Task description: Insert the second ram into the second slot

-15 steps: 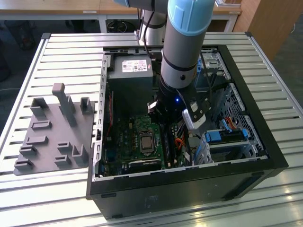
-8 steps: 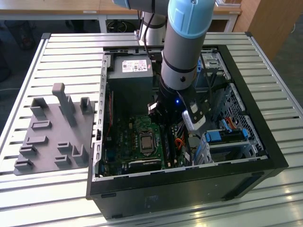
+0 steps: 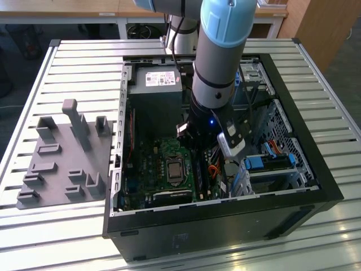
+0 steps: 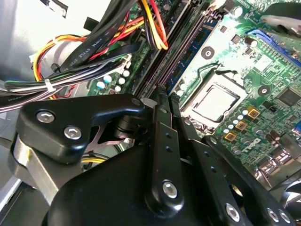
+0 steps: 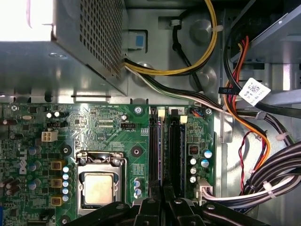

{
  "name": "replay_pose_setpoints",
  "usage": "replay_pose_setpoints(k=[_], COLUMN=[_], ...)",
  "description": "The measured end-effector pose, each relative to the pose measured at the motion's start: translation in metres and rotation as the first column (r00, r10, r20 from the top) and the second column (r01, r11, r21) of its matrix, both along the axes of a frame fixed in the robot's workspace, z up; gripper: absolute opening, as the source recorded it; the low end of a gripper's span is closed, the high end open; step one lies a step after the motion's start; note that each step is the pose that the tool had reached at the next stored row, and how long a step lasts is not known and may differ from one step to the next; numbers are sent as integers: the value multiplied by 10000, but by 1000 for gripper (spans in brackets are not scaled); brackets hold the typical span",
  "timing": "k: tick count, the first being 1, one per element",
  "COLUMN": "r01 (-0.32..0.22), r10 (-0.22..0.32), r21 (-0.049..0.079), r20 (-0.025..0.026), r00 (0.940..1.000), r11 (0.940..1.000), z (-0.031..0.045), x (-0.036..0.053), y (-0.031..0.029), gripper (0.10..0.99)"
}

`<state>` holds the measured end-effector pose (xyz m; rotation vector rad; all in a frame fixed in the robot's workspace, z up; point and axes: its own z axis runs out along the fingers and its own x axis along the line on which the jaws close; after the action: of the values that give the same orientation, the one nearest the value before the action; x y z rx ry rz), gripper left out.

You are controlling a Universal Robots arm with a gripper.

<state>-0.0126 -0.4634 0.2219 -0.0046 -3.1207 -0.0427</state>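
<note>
Exterior view: gripper (image 3: 198, 148) low inside open case (image 3: 282, 217), above RAM slots right of CPU socket (image 3: 174, 169).

Second wrist view: fingers (image 4: 162, 101) look clenched together on second ram (image 4: 195, 44)'s edge, stick seated in slot, long axis along slots.

First wrist view: second ram (image 5: 159, 150) runs near-to-far. Judged light, stiff, fragile; push top edge only.

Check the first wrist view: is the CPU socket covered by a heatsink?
No. In the first wrist view the CPU socket sits open on the motherboard, its bare metal lid showing with no heatsink or fan over it.
</note>
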Motion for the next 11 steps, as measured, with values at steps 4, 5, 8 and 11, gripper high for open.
replay_pose_setpoints(k=[4,5,8,11], r01=[0,0,0,0], r10=[0,0,0,0], r21=[-25,-30,-47,-63], r20=[-8,-9,-12,-14], r00=[10000,10000,10000,10000], r11=[10000,10000,10000,10000], z=[-8,-11,-23,-35], x=[0,0,0,0], y=[-16,-18,-22,-24], gripper=[137,137,137,137])
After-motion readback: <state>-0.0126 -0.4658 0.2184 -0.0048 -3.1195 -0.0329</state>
